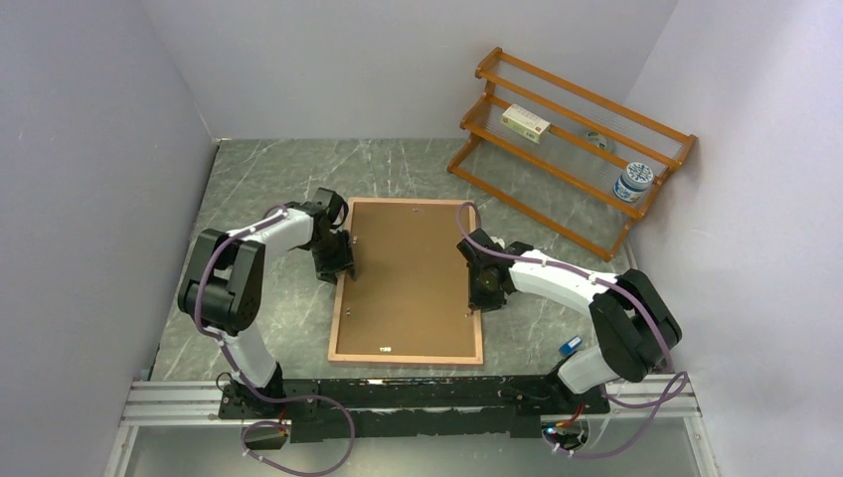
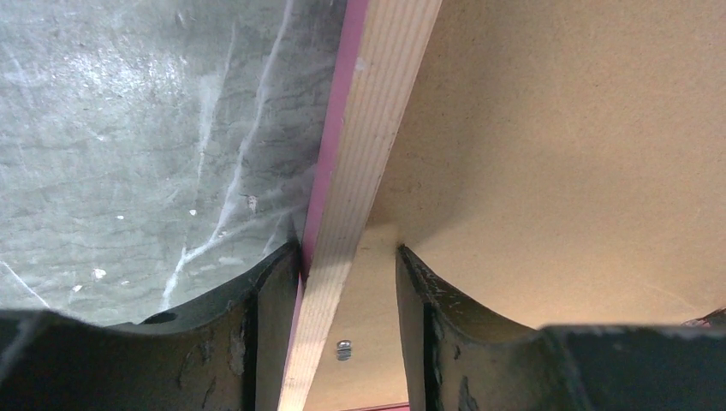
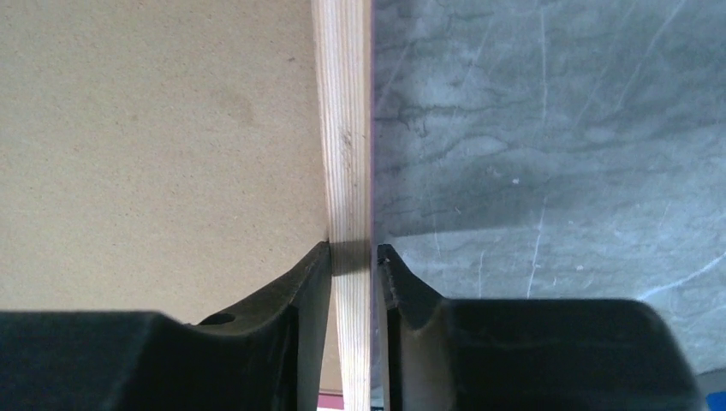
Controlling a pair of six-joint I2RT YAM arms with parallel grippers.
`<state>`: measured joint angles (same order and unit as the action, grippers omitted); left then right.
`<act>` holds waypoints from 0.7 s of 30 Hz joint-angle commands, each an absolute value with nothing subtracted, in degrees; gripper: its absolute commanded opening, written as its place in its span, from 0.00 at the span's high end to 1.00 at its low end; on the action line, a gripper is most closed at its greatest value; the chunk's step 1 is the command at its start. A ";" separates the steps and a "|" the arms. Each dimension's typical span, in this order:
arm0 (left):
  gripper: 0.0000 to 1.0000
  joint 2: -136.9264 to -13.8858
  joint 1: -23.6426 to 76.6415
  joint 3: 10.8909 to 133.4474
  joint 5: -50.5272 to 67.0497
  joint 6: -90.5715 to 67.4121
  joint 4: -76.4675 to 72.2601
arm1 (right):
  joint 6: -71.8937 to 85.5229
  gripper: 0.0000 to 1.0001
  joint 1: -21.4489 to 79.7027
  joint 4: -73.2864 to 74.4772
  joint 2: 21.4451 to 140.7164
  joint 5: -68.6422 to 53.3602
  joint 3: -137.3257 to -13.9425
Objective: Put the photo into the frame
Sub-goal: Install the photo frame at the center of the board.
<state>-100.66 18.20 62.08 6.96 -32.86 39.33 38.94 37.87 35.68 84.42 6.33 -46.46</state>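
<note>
The left gripper [image 2: 347, 253] straddles the left rail of the frame [image 2: 368, 128] with its jaws set narrow. One finger [image 2: 274, 291] sits against the rail's pink outer side. The other finger [image 2: 419, 291] stands over the brown backing board [image 2: 556, 154], with a small gap between it and the wood, so the rail is bracketed, not pinched. A small metal fastener [image 2: 343, 347] shows on the board between the fingers.

The right gripper [image 3: 353, 250] is closed on the opposite rail. Its inner finger [image 3: 308, 282] is on the board side and its outer finger [image 3: 402, 282] on the table side, and both press the light wooden strip with no gap showing.

In the overhead view the frame lies flat, back up, in the middle of the grey marbled table [image 1: 278, 189]. Its long sides run away from the arm bases, and the backing board fills its opening. The left gripper meets the left rail about midway along, and the right gripper meets the right rail in its near half. Both arms reach inward from either side.

At the far right corner an orange wooden rack [image 1: 557, 169] leans against the wall, well apart from the frame. It carries a small white box [image 1: 525, 122] on an upper shelf and a white jar with a blue pattern [image 1: 633, 182] at its right end.
</note>
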 commanded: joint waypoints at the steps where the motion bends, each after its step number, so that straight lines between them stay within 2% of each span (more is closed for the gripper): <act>1: 0.50 -99.25 18.37 60.29 7.14 -34.33 37.51 | 44.02 0.70 38.07 42.73 85.12 9.18 -49.42; 4: 0.50 -98.61 18.37 59.33 7.36 -34.85 37.08 | 47.38 0.66 38.06 45.36 85.14 11.28 -50.01; 10: 0.51 -97.65 18.28 57.32 8.71 -36.07 36.07 | 52.79 0.48 38.45 45.35 83.24 11.93 -49.54; 21: 0.55 -96.33 18.19 53.72 14.31 -38.02 34.00 | 59.74 0.46 39.02 42.97 85.42 13.37 -50.32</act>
<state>-96.51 17.80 56.16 9.47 -36.21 34.15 55.44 38.46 43.53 84.93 11.16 -48.31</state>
